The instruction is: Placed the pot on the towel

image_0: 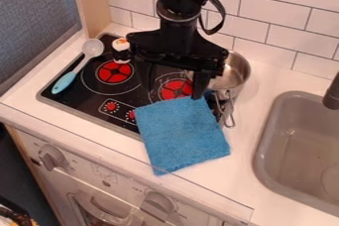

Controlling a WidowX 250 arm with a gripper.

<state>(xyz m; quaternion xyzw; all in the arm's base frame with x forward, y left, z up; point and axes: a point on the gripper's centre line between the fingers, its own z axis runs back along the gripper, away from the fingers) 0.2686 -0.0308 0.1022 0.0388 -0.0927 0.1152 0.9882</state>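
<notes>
Above stove (83,102) — tool (173,85) wide open, 1 tip nr towel (182,136).

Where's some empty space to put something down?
There's bare counter between the blue towel and the sink, and more between the pot and the sink. It's crowded where the gripper, towel and pot bunch up at the stove.
</notes>
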